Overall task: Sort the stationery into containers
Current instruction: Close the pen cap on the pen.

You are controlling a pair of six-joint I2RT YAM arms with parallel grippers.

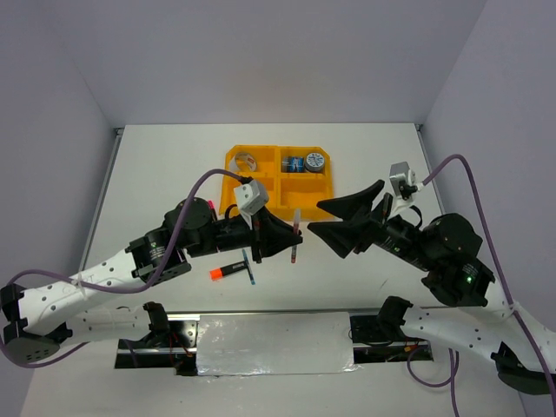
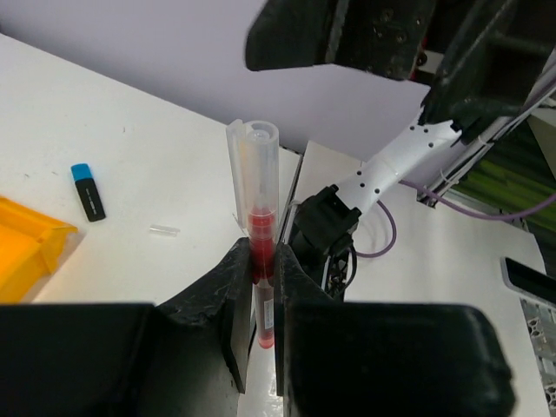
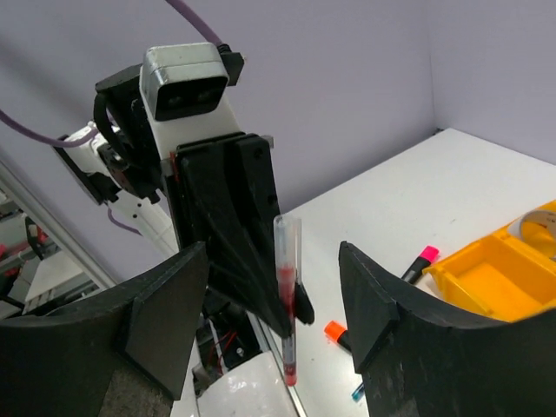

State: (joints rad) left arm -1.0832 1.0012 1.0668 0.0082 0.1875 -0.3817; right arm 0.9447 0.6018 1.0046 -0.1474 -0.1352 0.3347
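My left gripper [image 1: 295,238] is shut on a thin red pen with a clear cap [image 1: 296,234] and holds it upright above the table, in front of the orange tray [image 1: 233,193]. In the left wrist view the pen [image 2: 261,217] is pinched between the jaws. My right gripper [image 1: 316,217] is wide open, just right of the pen and facing it. In the right wrist view the pen [image 3: 287,295] stands between my open fingers. A silvery ring [image 1: 246,161] lies in the tray's far left compartment. Two tape rolls [image 1: 314,162] lie in the far right one.
An orange-capped marker [image 1: 228,269] and a blue pen [image 1: 250,266] lie on the table under the left gripper. A pink-capped marker [image 1: 211,206] lies left of the tray. A blue-capped marker [image 2: 88,191] and a small clear piece [image 2: 163,230] show in the left wrist view.
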